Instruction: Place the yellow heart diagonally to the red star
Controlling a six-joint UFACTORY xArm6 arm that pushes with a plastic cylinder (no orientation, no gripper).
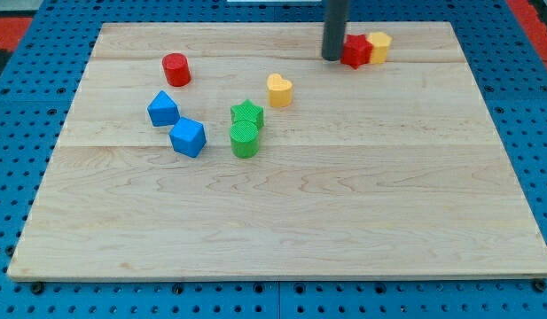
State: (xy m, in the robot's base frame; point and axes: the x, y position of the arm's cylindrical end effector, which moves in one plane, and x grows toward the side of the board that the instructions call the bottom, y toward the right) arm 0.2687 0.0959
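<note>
Upright rod's tip seemingly touching red star, no gripper, yellow heart apart

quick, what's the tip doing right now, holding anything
My tip: a bare rod, holding nothing, down on the board against the left side of the red star, well up and right of the yellow heart.

No text, label, brand, number or sign can be read anywhere: the blocks' faces are plain, and the wooden tabletop shows only its grain.
</note>
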